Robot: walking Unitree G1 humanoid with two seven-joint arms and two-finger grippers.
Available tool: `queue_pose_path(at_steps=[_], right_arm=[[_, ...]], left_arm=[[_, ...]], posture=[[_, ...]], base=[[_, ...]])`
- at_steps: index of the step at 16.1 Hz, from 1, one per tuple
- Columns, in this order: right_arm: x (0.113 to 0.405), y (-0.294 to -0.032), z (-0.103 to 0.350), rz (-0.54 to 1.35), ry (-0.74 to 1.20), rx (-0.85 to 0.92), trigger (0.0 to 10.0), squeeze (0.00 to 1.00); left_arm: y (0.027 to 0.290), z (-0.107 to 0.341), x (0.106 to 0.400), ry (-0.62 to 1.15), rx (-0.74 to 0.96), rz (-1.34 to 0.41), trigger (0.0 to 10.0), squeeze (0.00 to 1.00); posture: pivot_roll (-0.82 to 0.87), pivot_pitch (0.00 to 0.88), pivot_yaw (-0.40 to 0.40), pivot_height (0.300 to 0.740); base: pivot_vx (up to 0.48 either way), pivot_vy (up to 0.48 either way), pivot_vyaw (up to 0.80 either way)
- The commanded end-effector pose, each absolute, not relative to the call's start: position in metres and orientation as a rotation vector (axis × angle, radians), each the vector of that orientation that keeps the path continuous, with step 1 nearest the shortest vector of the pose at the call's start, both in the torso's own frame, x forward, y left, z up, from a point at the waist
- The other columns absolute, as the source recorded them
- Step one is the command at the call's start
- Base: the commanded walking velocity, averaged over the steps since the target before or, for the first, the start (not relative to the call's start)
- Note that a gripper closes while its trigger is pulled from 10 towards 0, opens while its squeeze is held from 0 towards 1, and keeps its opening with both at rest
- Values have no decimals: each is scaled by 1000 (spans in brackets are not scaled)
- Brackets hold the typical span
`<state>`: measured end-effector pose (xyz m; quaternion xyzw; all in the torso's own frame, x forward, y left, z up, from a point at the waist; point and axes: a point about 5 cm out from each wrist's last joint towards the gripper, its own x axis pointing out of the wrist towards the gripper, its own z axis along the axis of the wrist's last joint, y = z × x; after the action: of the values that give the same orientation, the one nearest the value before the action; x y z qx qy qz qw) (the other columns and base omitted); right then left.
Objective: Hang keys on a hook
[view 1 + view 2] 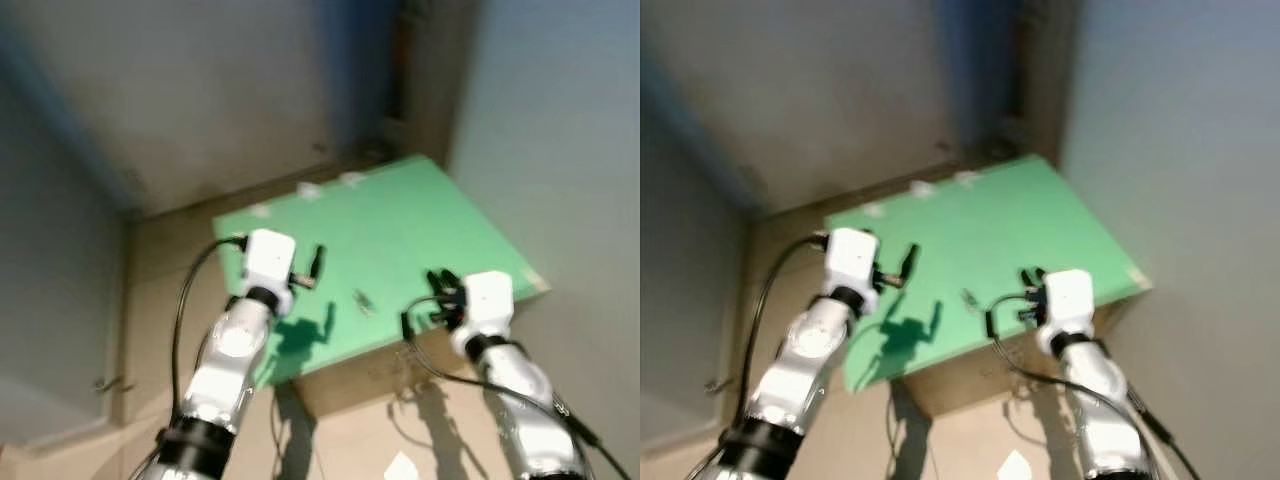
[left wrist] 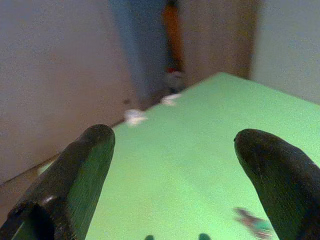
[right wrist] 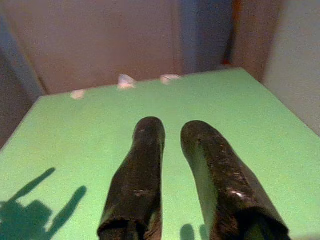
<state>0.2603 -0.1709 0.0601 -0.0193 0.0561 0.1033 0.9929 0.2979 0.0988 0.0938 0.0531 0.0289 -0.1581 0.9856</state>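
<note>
A small bunch of keys (image 1: 362,300) lies on a green board (image 1: 400,220), between my two grippers. In the left wrist view the keys (image 2: 252,222) are a blurred shape close to one finger. My left gripper (image 1: 315,265) hovers over the board's left part, open and holding nothing. My right gripper (image 1: 440,285) is near the board's front right edge; in the right wrist view its fingers (image 3: 147,145) are close together with nothing between them. Three small white pieces (image 1: 308,190) sit along the board's far edge; blur hides whether they are hooks.
The green board rests on a cardboard box (image 1: 360,375) on the floor. Grey walls close in on the left, back and right, meeting in a dark corner (image 1: 400,80) behind the board. A white scrap (image 1: 400,467) lies on the floor in front.
</note>
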Motion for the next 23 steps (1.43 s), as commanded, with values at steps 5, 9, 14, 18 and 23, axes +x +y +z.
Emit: queue_pose_path(at_steps=[5, 9, 14, 18, 23], right_arm=[[258, -148, 57, 291, 124, 5, 10000, 1000], [258, -153, 48, 270, 187, -48, 10000, 0], [257, -150, 32, 241, 251, -42, 10000, 1000], [254, -146, 22, 240, 282, -79, 10000, 1000], [248, -138, 10, 250, 354, -42, 10000, 0]], left_arm=[[109, 88, 295, 94, 144, -306, 10000, 0], [111, 81, 287, 130, 163, -312, 10000, 0], [120, 81, 277, 140, 168, -306, 10000, 0], [126, 81, 269, 153, 164, -299, 10000, 0], [124, 83, 258, 154, 108, -342, 10000, 0]], posture=[[-222, 31, 147, 740], [-207, 45, 142, 740], [-165, 77, 150, 740], [-145, 105, 151, 740], [-131, 146, 152, 740]], base=[[480, 0, 0], [0, 0, 0], [0, 0, 0], [0, 0, 0], [0, 0, 0]])
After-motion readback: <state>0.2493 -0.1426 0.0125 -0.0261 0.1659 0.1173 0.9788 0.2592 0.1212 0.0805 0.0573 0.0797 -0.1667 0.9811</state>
